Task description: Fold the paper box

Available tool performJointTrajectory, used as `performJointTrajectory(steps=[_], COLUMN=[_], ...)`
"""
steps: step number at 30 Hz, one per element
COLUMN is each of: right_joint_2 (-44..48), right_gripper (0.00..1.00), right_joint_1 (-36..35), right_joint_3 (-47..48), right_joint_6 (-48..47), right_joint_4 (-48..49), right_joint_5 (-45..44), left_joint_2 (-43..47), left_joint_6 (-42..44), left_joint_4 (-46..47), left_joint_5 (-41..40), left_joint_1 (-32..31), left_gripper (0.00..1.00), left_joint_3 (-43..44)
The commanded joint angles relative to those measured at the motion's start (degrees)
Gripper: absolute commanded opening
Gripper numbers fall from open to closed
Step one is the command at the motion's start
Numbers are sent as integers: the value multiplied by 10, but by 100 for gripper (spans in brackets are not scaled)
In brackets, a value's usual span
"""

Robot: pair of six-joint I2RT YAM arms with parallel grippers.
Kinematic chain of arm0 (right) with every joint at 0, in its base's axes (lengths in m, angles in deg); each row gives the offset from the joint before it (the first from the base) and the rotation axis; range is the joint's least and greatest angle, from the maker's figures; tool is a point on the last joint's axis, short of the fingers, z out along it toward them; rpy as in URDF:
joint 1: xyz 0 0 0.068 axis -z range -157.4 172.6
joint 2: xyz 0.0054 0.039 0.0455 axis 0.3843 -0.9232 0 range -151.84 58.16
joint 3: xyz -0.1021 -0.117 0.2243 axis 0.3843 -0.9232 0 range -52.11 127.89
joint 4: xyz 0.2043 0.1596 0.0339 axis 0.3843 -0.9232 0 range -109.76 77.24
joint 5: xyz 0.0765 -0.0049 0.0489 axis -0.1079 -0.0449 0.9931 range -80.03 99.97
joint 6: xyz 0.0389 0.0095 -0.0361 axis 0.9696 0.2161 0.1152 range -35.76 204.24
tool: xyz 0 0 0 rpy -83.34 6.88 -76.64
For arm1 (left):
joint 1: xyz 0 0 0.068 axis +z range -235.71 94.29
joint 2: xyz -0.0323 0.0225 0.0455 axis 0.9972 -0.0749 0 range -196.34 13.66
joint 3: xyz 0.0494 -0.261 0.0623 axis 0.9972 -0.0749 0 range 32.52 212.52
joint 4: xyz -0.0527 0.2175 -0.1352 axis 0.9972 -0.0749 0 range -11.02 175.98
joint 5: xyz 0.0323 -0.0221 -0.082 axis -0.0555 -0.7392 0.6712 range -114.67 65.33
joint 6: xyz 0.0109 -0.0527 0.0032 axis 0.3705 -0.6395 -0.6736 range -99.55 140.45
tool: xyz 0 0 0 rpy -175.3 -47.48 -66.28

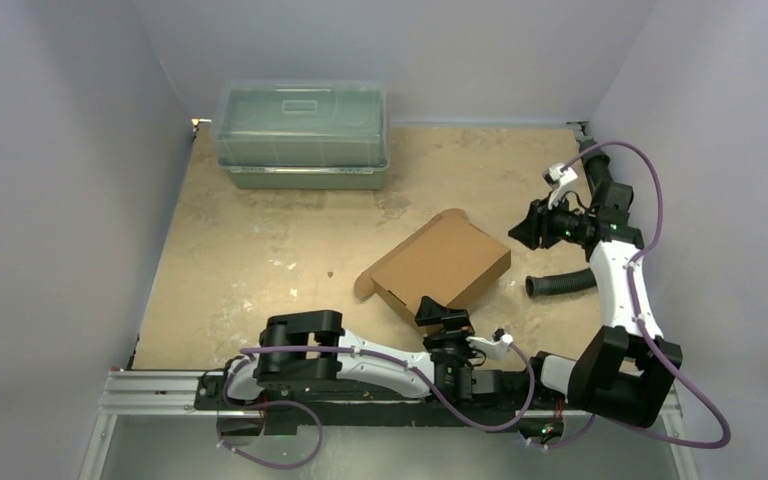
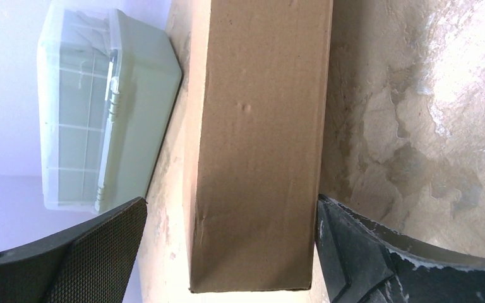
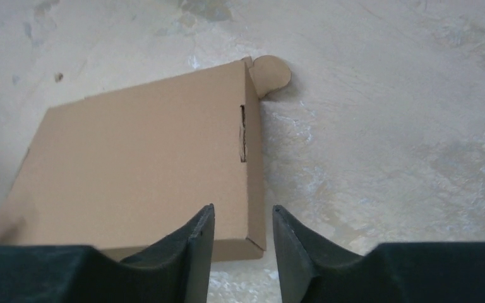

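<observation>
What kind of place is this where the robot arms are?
Probably a robot testing booth: plain walls close in a scuffed tabletop, and two robot arms are bolted at its edge, near a cardboard mailer box.

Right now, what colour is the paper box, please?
The box is plain brown; clearest from the right wrist.

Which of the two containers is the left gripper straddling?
The brown paper box nearer the arms: its side wall sits between the open jaws of the left gripper. The clear greenish bin stands apart at the far edge.

Left gripper [image 2: 231, 201] sits low with fingers spread wide; right gripper [image 3: 243, 209] is raised, fingers narrowly parted.
</observation>
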Motion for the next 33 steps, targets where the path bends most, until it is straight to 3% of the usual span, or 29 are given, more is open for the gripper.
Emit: performJointTrajectory(steps=[1, 3, 8, 16, 22, 27, 33], right_joint_2=[23, 32, 16, -40, -65, -81, -85], right_gripper=[34, 20, 0, 0, 0, 7, 23], right_joint_1=[0, -2, -39, -137, -179, -194, -193], right_joint_3=[37, 37, 30, 23, 16, 29, 49], right_joint_6=[-183, -239, -321, -300, -206, -132, -146], right_joint_4=[-143, -181, -242, -229, -132, -67, -97], right_joint_5=[10, 10, -29, -77, -132, -172, -94], left_joint_2=[30, 34, 36, 46, 62, 108, 159], left_joint_6=[11, 12, 13, 6, -25, -41, -67], left_joint_4=[26, 33, 41, 43, 57, 109, 126], left_joint_5=[4, 9, 14, 38, 100, 210, 295], left_joint_1=[-4, -4, -4, -3, -4, -3, -4], left_gripper=[99, 99, 99, 99, 99, 99, 97], left_joint_3=[-7, -10, -12, -11, -21, -58, -91])
